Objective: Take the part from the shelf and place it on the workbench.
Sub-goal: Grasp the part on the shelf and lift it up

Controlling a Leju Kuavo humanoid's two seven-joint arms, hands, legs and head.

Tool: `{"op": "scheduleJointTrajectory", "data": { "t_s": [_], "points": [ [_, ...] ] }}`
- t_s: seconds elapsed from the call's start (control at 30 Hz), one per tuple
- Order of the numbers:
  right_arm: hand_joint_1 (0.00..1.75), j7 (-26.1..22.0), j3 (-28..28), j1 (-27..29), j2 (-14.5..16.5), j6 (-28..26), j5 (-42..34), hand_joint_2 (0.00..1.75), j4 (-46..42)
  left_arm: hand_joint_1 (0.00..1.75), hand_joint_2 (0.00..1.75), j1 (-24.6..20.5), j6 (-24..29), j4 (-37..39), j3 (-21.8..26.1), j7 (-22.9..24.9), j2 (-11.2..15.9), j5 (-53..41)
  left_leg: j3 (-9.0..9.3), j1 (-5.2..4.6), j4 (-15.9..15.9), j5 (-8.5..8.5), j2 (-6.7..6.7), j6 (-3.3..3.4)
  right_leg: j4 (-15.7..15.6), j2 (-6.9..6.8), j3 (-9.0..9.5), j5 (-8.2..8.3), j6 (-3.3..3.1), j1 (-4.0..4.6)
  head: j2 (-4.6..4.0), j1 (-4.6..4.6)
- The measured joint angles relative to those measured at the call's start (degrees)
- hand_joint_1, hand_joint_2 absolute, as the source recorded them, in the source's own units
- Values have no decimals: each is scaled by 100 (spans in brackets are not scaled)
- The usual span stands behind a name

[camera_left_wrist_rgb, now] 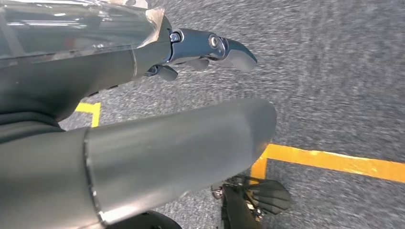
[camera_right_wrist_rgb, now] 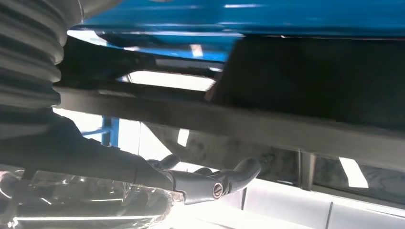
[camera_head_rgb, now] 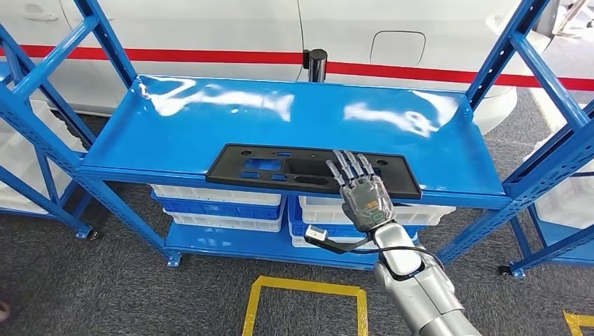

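Observation:
A long flat black part with several cut-outs lies along the front edge of the blue shelf. My right hand reaches in from below, its fingers stretched out flat over the part's right portion, just above it or touching it. In the right wrist view the dark fingers run along one side of the part, and nothing is clasped in them. My left hand hangs over the grey carpet, holding nothing, its fingers apart from the thumb.
White and blue bins fill the lower shelf. Blue uprights flank the shelf, with similar racks on both sides. A white car stands behind a red barrier belt and a black post. Yellow tape marks the carpet.

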Motion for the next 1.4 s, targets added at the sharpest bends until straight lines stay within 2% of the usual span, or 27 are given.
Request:
{"op": "scheduleJointTrajectory", "data": {
  "t_s": [0.07, 0.1, 0.13, 0.2, 0.23, 0.27, 0.3, 0.37, 0.4, 0.43, 0.5, 0.57, 0.7, 0.97, 1.07, 1.4],
  "points": [
    [0, 16, -2, 12, -10, 0, 11, 175, -19, 0, 0, 2, 145, 0, -7, -176, 2, -59, -11, 6, 125, -58, 22, -55, -33, 3, 100, 87, -132, -41, 0, -1],
    [0, 24, -3, 15, -16, 1, 19, 175, -34, 0, 0, -1, 251, 0, -10, -282, 2, -87, -67, 16, 271, -166, 43, -87, -40, 2, 146, 87, -175, -60, 0, -10],
    [0, 32, -3, 19, -19, 1, 26, 175, -52, 0, 0, -8, 347, 0, -12, -385, 1, -109, -178, 32, 508, -328, 64, -125, -49, -1, 170, 80, -203, -71, 0, -19],
    [0, 42, -3, 32, -26, -1, 44, 175, -80, 0, 0, -21, 446, 1, -14, -550, -7, -122, -535, 74, 1182, -690, 94, -200, -48, -2, 177, 68, -237, -69, 0, -33],
    [0, 44, -3, 48, -32, -2, 51, 175, -84, 0, 0, -20, 462, 1, -13, -604, -11, -119, -698, 98, 1451, -795, 105, -230, -47, -1, 173, 65, -241, -69, 0, -31],
    [0, 43, -3, 65, -39, -3, 59, 175, -85, 0, 0, -16, 467, 2, -13, -640, -15, -117, -787, 119, 1555, -802, 118, -252, -46, 1, 170, 60, -240, -70, 0, -32],
    [0, 43, -3, 80, -46, -4, 62, 175, -85, 0, 0, -14, 473, 2, -12, -661, -18, -116, -767, 141, 1442, -696, 133, -266, -45, 3, 171, 56, -234, -71, 0, -34],
    [6, 42, -3, 93, -54, -6, 65, 175, -93, 0, 0, -18, 484, 2, -11, -681, -21, -121, -425, 173, 672, -268, 154, -260, -45, 7, 189, 42, -212, -74, 0, -36],
    [47, 42, -3, 94, -55, -6, 65, 175, -101, 0, 0, -24, 495, 2, -11, -687, -22, -125, -253, 168, 301, -143, 163, -241, -45, 8, 199, 38, -192, -65, 0, -34],
    [90, 42, -3, 92, -56, -6, 65, 175, -109, 0, 0, -29, 523, 1, -12, -700, -25, -133, -136, 154, 57, -100, 169, -210, -47, 8, 202, 30, -164, -58, 0, -34],
    [172, 34, -3, 93, -60, -6, 64, 175, -120, 0, 0, -28, 656, 1, -13, -746, -34, -172, -79, 117, -47, -108, 168, -161, -42, 4, 186, -5, -119, -20, 0, -29],
    [175, 9, -3, 100, -68, -6, 57, 175, -125, 0, 0, -21, 835, 1, -15, -810, -48, -229, -38, 92, -60, -3, 154, -147, -27, 0, 181, -31, -100, 8, 0, -20],
    [175, -15, -3, 105, -84, -6, 65, 175, -133, 0, 175, -19, 887, 2, -24, -903, -68, -328, -31, 27, -59, 28, 143, -96, -37, -5, 217, -11, -40, -15, 0, -15],
    [175, -15, -3, 104, -101, 12, 85, 175, -145, 0, 175, -21, 984, 1, -77, -1008, -96, -432, -32, -5, -57, 8, 144, -34, -67, -5, 230, -7, -7, -44, 0, -16],
    [175, -18, -3, 97, -101, 43, 109, 175, -150, 0, 175, -21, 959, 1, -95, -1044, -97, -440, -31, -7, -56, 5, 143, -28, -68, -5, 232, -8, 17, -48, 0, -15],
    [173, -14, -10, 91, -141, 54, 169, 175, -184, 0, 175, -26, 1107, 0, -165, -1376, -136, -463, -28, 5, -56, 2, 145, -25, -69, -4, 226, -9, 17, -47, 0, -17]
  ]
}}
